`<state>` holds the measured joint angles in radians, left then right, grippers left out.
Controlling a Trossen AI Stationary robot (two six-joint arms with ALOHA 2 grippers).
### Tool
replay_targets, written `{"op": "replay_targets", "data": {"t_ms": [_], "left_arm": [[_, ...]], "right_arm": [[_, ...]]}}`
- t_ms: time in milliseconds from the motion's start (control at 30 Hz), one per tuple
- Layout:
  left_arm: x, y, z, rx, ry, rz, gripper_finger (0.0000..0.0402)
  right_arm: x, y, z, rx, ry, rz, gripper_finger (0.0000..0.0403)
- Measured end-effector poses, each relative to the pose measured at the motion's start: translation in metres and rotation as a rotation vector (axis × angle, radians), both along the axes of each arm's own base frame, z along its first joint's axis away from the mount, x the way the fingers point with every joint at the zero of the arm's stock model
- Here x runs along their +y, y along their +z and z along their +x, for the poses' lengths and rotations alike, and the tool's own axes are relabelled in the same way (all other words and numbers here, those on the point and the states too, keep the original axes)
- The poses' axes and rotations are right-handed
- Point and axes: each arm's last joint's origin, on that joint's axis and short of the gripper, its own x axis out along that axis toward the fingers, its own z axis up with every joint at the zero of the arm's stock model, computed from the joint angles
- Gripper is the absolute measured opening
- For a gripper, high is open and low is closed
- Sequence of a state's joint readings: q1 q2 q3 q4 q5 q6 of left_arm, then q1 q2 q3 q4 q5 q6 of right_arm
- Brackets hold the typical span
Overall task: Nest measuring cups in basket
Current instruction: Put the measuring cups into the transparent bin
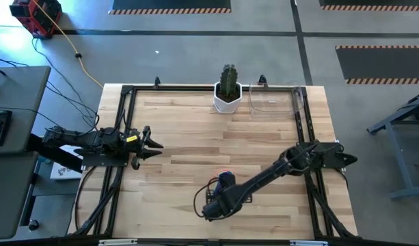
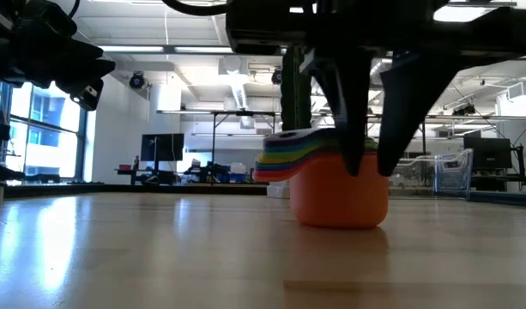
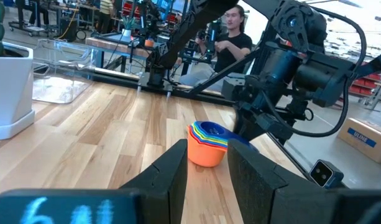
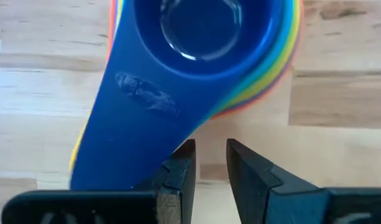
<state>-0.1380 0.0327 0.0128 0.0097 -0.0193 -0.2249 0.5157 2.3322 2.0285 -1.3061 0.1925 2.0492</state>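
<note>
The measuring cups (image 1: 226,179) stand nested in one stack on the table's near middle. An orange cup (image 2: 340,202) is at the bottom and a blue cup (image 4: 202,37) on top, and their handles (image 2: 288,154) fan out to one side. My right gripper (image 4: 210,155) hangs just above the table, pointing down, on the near side of the stack beside the blue handle (image 4: 134,124). It is open by a narrow gap with only bare wood between its fingers. The clear basket (image 1: 274,99) rests on the table at the far edge. My left gripper (image 1: 151,145) waits open at the table's left.
A white pot with a cactus (image 1: 227,92) stands at the far edge, just left of the basket. A black frame rail (image 1: 301,130) runs along the table's right side. A person (image 3: 230,37) sits beyond the table. Bare wood lies between the stack and the basket.
</note>
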Motion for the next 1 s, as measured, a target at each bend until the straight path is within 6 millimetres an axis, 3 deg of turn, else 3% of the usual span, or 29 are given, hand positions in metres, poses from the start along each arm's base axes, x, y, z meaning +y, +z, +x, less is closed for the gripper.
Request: {"op": "replay_targets", "data": {"t_ms": [267,633,800,1000], "left_arm": [[0.000,0.000,0.000,0.000,0.000,0.000,0.0103],[0.000,0.000,0.000,0.000,-0.001,0.000,0.0103],[0.000,0.000,0.000,0.000,0.000,0.000,0.0103],[0.000,0.000,0.000,0.000,0.000,0.000,0.0103]], "right_arm": [[-0.004,0.002,0.006,-0.029,0.021,-0.003,0.0082],[0.017,0.041,0.003,-0.151,0.020,-0.010,0.0082],[-0.003,0.053,0.018,-0.181,0.107,-0.041,0.0082],[-0.046,0.060,0.044,-0.177,0.262,-0.041,0.0082]]}}
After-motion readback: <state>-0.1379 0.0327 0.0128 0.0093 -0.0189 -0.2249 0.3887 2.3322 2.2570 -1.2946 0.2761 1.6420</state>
